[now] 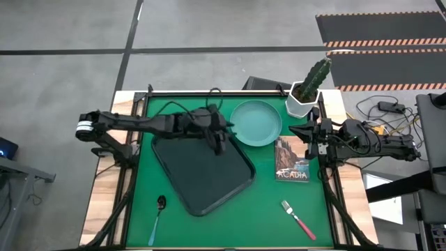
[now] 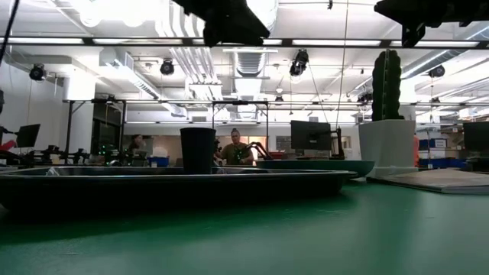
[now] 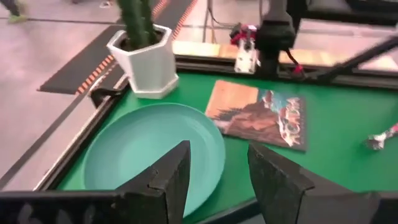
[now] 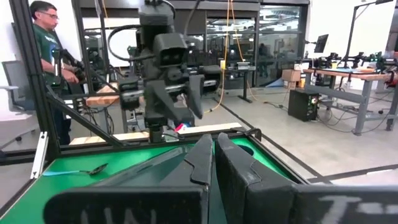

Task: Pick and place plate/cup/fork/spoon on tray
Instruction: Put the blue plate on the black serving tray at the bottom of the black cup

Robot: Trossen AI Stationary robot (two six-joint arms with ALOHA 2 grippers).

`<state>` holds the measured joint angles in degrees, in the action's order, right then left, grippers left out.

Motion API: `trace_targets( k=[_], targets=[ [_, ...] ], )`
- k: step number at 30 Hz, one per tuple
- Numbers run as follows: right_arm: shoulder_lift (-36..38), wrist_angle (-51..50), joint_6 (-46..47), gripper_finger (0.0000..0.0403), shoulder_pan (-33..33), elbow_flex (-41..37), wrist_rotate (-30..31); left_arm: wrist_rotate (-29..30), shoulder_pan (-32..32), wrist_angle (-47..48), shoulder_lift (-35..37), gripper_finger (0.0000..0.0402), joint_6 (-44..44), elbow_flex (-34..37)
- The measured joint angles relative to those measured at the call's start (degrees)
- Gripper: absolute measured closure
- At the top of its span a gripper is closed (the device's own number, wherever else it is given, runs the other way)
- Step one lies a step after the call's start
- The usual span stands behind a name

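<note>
Left hand (image 1: 221,137), fingers apart and empty, hovers over the tray's (image 1: 202,183) far edge beside the plate (image 1: 256,123). Grip the plate's near rim squarely; right hand (image 1: 311,132) waits closed.

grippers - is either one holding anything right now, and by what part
Nothing is held. The left gripper hangs open above the tray, its fingers empty, with the cup standing on the tray. The right gripper is shut on nothing at the table's right edge.

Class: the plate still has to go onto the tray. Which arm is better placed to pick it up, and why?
Left. The left gripper is open above the tray's far end, right beside the plate. The right gripper is shut, beyond the picture book.
</note>
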<state>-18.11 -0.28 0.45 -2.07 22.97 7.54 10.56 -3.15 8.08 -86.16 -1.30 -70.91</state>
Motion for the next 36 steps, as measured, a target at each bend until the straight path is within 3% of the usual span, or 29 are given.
trace_targets(
  k=[18, 36],
  targets=[
    [0.09, 0.03, 0.00, 0.0394, 0.00, 0.04, -0.01, 0.18, 0.97, 2.77, -25.11, 0.0260, 9.00, -19.52],
    [0.07, -0.34, -0.02, 0.0394, 0.00, 0.06, -0.01, 0.15, 0.91, 2.94, -36.63, 0.0260, 9.23, -19.70]
  ],
)
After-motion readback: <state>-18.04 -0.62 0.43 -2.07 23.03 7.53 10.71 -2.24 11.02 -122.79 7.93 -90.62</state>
